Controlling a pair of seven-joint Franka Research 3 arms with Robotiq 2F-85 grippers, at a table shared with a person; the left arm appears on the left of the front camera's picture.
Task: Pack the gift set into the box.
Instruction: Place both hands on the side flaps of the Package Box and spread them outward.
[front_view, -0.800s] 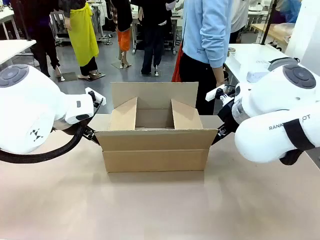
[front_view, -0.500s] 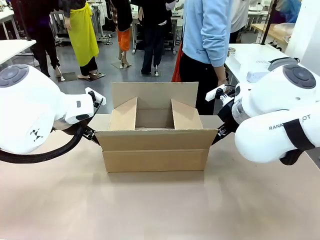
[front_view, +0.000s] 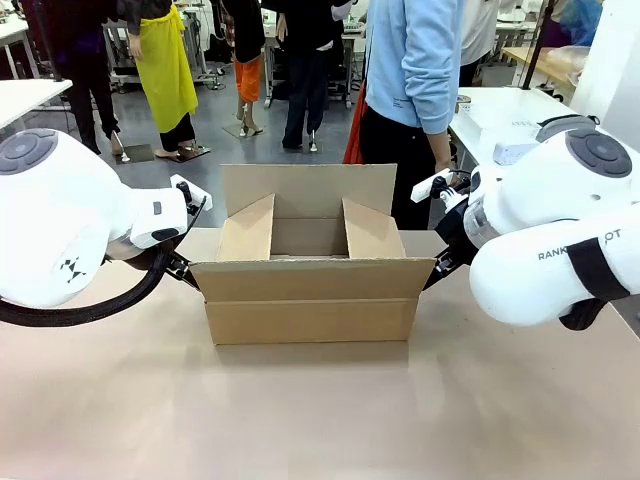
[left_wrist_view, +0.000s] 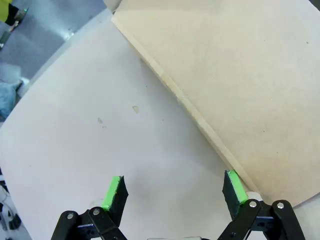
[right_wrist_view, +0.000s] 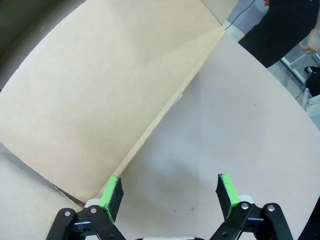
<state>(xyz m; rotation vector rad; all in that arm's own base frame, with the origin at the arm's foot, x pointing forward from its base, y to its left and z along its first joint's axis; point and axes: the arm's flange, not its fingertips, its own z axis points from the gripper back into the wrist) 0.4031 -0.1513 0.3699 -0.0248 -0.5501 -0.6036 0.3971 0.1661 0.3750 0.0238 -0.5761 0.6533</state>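
The brown cardboard box (front_view: 310, 290) stands in the middle of the table with its four flaps up and its inside dark. My left gripper (left_wrist_view: 173, 182) sits low at the box's left end, open, and the box wall (left_wrist_view: 240, 90) lies just past its right finger. At the box's right end my right gripper (right_wrist_view: 169, 184) is open too, its left finger close beside the box wall (right_wrist_view: 100, 100). Nothing is held between either pair of green pads. In the front view both white arms flank the box. The gift set is out of view.
A person in a light blue top (front_view: 410, 70) stands behind the box at the far side, one hand (front_view: 437, 160) hanging down. Bare tan tabletop (front_view: 320, 410) stretches in front of the box. A white table (front_view: 500, 120) stands at the back right.
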